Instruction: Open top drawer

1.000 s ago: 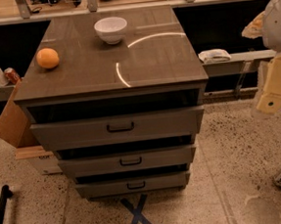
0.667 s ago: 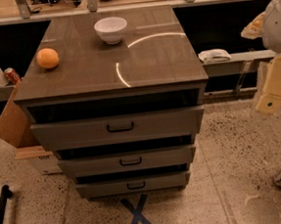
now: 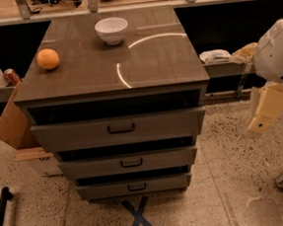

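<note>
Nearest, a blue tape X (image 3: pixel 139 219) marks the speckled floor just in front of the cabinet. Above it the three drawer fronts stack up: the bottom drawer (image 3: pixel 133 186), the middle drawer (image 3: pixel 128 162), then the top drawer (image 3: pixel 118 130), the widest and tallest of them, with its dark handle (image 3: pixel 121 129) at the centre. A dark gap runs between its upper edge and the cabinet top (image 3: pixel 142 65). The gripper (image 3: pixel 264 111) hangs at the right of the scene, off the cabinet's right side and at about the level of the top drawer's front. It is well apart from the drawer and from the handle, touching neither. It is open, and nothing can be seen in it. A cardboard box (image 3: pixel 9 126) leans at the cabinet's left side. On the cabinet top an orange (image 3: pixel 47 59) sits near the left edge, and farther back a white bowl (image 3: pixel 111 30) stands upright near the middle.
</note>
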Action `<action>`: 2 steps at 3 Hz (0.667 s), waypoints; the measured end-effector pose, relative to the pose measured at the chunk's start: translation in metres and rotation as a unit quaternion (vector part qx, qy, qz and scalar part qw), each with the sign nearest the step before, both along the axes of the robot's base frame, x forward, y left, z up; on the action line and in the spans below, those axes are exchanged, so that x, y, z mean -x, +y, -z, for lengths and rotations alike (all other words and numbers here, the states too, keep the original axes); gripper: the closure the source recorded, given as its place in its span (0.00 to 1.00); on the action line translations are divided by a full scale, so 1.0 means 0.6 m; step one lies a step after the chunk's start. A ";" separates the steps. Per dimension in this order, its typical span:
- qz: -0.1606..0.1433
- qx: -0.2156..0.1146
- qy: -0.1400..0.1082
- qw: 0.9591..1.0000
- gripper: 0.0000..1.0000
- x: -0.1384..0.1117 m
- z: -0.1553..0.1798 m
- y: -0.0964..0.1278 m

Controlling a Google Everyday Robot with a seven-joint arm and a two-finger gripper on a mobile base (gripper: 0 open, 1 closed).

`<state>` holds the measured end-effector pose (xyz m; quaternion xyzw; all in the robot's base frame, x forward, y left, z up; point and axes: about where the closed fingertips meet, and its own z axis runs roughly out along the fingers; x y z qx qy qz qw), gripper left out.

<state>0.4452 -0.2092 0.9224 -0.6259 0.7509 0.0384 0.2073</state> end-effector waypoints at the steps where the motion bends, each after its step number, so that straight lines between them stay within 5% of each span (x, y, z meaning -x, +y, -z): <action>1: -0.025 -0.034 0.007 0.999 0.00 -0.001 0.050 0.014; 2: -0.025 -0.034 0.007 0.999 0.00 -0.001 0.050 0.014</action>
